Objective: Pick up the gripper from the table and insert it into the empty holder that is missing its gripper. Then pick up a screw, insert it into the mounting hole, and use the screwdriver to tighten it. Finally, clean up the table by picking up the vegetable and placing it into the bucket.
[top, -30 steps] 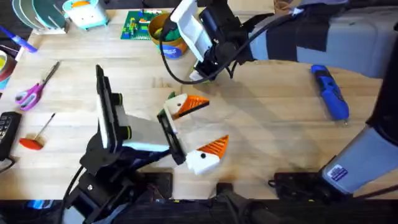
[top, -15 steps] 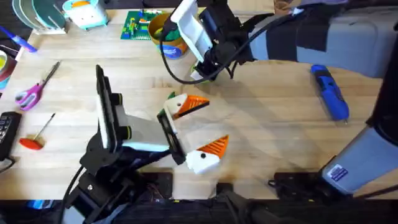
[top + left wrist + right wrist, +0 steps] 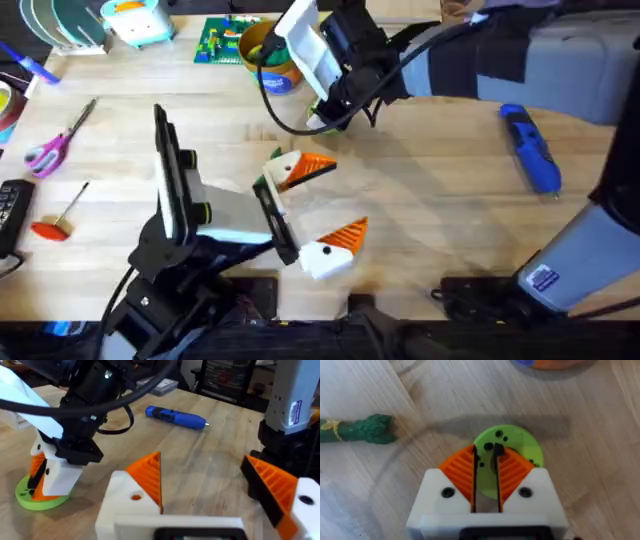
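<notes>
Claw (image 3: 486, 477) on my right arm sits nearly closed over the green ring (image 3: 512, 447); vegetable (image 3: 362, 429) lies beside it. Left claw (image 3: 310, 215) stands wide.

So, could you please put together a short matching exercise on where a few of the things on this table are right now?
Things:
1. screwdriver
2. lime-green ring
3. vegetable
4. scissors

Descriptions:
A. under the right claw
B. blue, lying on the table's right side
C. purple handles, on the table's left side
D. dark green, lying on bare wood

Pairs: 1-B, 2-A, 3-D, 4-C
</notes>
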You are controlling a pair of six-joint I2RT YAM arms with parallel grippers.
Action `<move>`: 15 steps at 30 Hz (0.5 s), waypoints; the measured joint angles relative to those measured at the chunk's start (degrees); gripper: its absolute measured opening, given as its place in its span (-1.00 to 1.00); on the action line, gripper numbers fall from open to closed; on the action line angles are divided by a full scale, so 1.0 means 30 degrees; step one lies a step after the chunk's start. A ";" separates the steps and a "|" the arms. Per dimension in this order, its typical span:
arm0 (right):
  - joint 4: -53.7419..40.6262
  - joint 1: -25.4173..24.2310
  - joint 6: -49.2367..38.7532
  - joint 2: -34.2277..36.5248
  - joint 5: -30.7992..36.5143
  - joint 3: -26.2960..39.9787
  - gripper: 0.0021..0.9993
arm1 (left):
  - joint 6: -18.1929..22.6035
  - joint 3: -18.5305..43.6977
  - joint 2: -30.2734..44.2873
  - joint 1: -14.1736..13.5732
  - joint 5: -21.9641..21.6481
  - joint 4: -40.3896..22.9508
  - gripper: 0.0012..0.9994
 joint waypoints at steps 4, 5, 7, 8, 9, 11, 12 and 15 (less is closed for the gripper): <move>0.0007 0.0000 0.0000 0.0007 0.0000 0.0000 -0.47 | 0.0000 -0.0002 0.0000 0.0000 0.0000 -0.0007 0.99; 0.0023 0.0000 0.0000 0.0000 -0.0004 0.0000 -0.46 | 0.0000 0.0000 0.0000 0.0000 0.0000 -0.0003 0.99; 0.0130 0.0000 0.0000 0.0007 0.0000 0.0000 -0.46 | 0.0000 -0.0006 0.0006 0.0000 0.0000 -0.0007 0.99; 0.0211 0.0000 0.0000 0.0003 -0.0007 0.0000 -0.46 | 0.0000 -0.0003 0.0000 0.0000 0.0000 -0.0007 0.99; 0.0279 0.0006 0.0001 0.0006 -0.0006 0.0000 -0.44 | -0.0001 0.0000 0.0000 0.0000 0.0000 -0.0006 0.99; 0.0364 0.0010 0.0000 0.0000 -0.0004 0.0000 -0.41 | 0.0000 0.0000 0.0000 0.0000 0.0000 -0.0007 0.99; 0.0359 0.0015 0.0000 0.0000 0.0000 0.0000 -0.41 | 0.0000 -0.0005 0.0000 0.0000 0.0000 -0.0007 0.99; 0.0342 0.0044 0.0003 0.0007 0.0000 0.0000 -0.41 | 0.0000 -0.0007 0.0000 0.0000 0.0000 -0.0007 0.99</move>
